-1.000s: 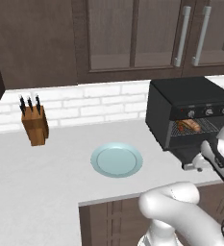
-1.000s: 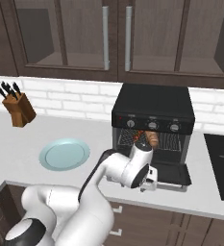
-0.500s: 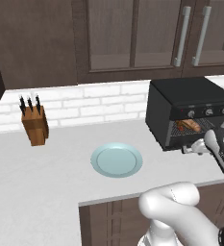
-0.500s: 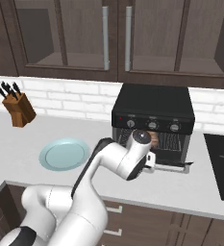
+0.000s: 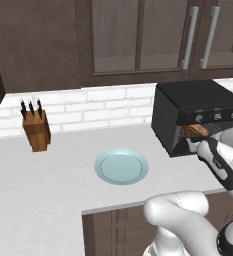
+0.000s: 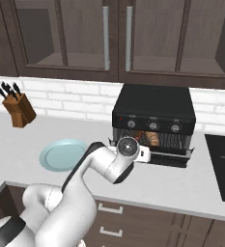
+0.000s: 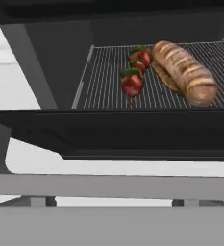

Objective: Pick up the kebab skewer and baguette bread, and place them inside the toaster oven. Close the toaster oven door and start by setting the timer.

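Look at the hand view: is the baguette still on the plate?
No, the baguette bread lies on the toaster oven rack beside the kebab skewer.

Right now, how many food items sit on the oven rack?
2: the baguette bread lies on the rack's right part, and the kebab skewer lies just left of it, both inside the toaster oven.

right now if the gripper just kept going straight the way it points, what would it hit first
Most likely the toaster oven door, hanging partly open across the hand view. The baguette bread and kebab skewer lie beyond it on the rack, though depth is hard to judge.
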